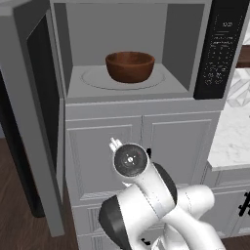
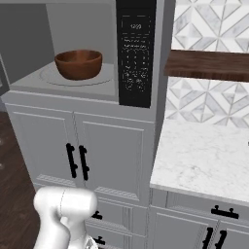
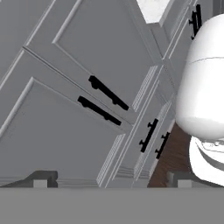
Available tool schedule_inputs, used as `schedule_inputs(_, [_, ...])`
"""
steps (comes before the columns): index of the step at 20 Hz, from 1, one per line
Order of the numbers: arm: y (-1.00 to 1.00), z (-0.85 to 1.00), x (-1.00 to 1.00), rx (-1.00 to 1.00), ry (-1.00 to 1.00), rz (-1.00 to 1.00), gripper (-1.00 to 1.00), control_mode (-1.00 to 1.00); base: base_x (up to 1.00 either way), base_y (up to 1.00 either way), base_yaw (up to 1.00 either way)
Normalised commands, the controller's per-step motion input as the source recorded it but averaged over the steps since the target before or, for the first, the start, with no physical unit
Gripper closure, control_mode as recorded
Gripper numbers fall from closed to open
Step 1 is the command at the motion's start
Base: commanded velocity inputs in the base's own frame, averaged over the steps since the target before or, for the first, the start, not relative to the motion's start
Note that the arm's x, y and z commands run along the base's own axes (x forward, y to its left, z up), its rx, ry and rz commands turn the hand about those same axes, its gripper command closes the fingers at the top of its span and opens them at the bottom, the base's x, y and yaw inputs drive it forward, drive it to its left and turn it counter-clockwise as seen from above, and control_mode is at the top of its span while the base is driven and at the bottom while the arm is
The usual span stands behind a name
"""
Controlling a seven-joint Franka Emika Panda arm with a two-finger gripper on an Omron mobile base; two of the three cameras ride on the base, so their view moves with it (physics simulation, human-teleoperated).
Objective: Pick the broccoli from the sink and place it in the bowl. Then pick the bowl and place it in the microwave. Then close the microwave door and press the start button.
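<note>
- Gripper point(image 3: 109, 178) jaws spread wide, holding nothing, facing the cabinet doors point(image 3: 78, 87).
- Risk: microwave door point(image 1: 36, 122) hangs open; a careless swing could jolt the bowl point(image 1: 130, 66).

bowl point(image 1: 130, 67) contents hidden behind its rim (broccoli unseen), microwave door point(image 1: 34, 112) cut off at left edge
</note>
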Motion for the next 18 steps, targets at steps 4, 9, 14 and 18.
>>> schedule_inputs(4, [0.42,-0.93,-0.05,0.01,-0.13,0.0,-1.0,-1.0,0.0,0.0,0.0])
schedule_inputs(9, [0.47,-1.0,-0.19,0.0,-0.2,0.0,-1.0,-1.0,0.0,0.0,0.0])
schedule_inputs(14, [0.56,-0.86,-0.02,-0.06,-0.28,0.0,-1.0,-1.0,0.0,0.0,0.0])
schedule_inputs(18, [0.82,-0.79,0.06,-0.14,-0.27,0.0,-1.0,-1.0,0.0,0.0,0.0])
